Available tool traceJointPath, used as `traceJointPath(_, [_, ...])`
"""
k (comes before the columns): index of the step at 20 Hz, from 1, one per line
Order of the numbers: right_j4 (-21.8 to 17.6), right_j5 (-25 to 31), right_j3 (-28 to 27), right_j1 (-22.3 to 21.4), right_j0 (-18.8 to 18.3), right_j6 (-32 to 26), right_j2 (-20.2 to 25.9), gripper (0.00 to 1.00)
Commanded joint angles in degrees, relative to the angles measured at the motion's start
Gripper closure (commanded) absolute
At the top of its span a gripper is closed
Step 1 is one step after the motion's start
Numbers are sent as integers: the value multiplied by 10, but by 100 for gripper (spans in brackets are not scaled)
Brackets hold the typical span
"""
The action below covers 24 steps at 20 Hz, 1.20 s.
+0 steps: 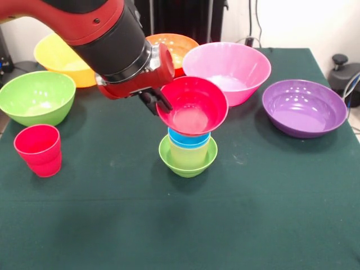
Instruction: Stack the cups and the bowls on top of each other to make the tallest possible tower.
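Observation:
The tower stands mid-table: a small lime-green bowl (188, 161) at the base, a pale yellow cup (189, 153) in it, and a blue cup (188, 138) on top. A small red bowl (192, 106) sits tilted above the blue cup, its opening facing the camera. My gripper (158, 101) is at the red bowl's left rim, its black fingers (151, 100) closed on that rim. A red cup (38, 149) stands at the left. The large green bowl (36, 97), large yellow bowl (61, 58), orange bowl (175, 47), pink bowl (228, 70) and purple bowl (304, 107) stand apart.
The red and black arm (107, 34) comes down from the top left and covers part of the yellow and orange bowls. The green table cover (180, 225) reaches the near edge. Black equipment (344, 73) stands at the far right.

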Motion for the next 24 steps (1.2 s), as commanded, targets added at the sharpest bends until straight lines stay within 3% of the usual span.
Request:
traceJointPath(1, [-38, -15, 57, 15, -7, -187, 35, 100])
traceJointPath(24, [-81, -58, 61, 35, -32, -192, 77, 100])
